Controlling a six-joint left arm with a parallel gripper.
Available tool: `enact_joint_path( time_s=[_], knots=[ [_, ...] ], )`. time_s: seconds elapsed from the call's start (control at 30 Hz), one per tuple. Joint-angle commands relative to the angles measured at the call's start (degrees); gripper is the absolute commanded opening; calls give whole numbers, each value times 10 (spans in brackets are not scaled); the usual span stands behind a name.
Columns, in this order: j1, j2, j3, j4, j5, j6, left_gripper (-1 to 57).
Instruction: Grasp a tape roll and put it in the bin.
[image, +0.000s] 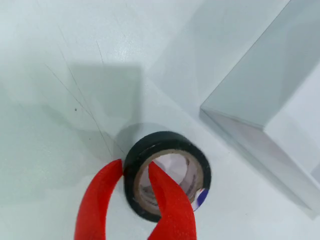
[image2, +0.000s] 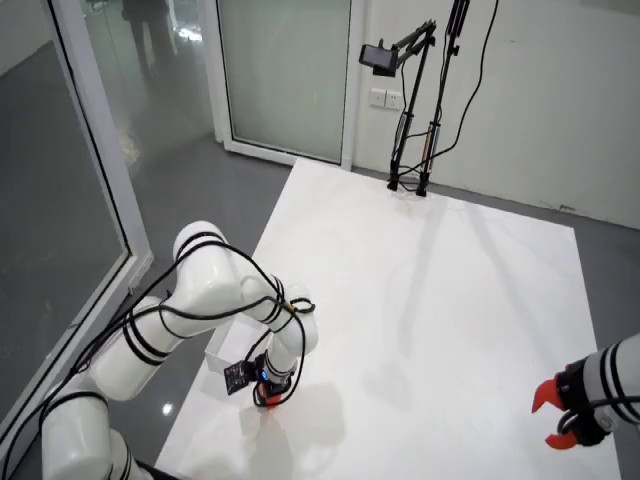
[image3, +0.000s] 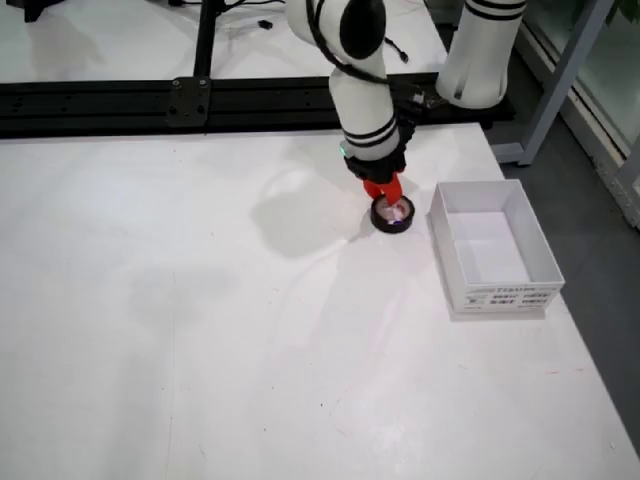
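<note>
A black tape roll with a brown cardboard core lies flat on the white table. My red-fingered gripper straddles its left wall, one finger outside against the black rim and the other inside the core hole, not yet pressed on the wall. In the front view the tape roll sits just left of the white bin, with the gripper coming down on it from above. The bin's corner fills the upper right of the wrist view. The side view shows the gripper low at the table beside the bin.
A second arm's red gripper rests at the table's far corner in the side view. A black rail runs along the back edge of the table. A camera stand is at the table's far end.
</note>
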Motion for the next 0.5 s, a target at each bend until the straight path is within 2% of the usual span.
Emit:
enact_joint_path(
  time_s=[0.03,0.2,0.4,0.5],
  knots=[
    [-4,5,0,2,-12,-6,63],
    [-5,5,0,1,-14,-6,-5],
    [-17,0,-2,-10,-22,-6,-6],
    [-26,-24,-3,-3,1,-6,-6]
  ],
)
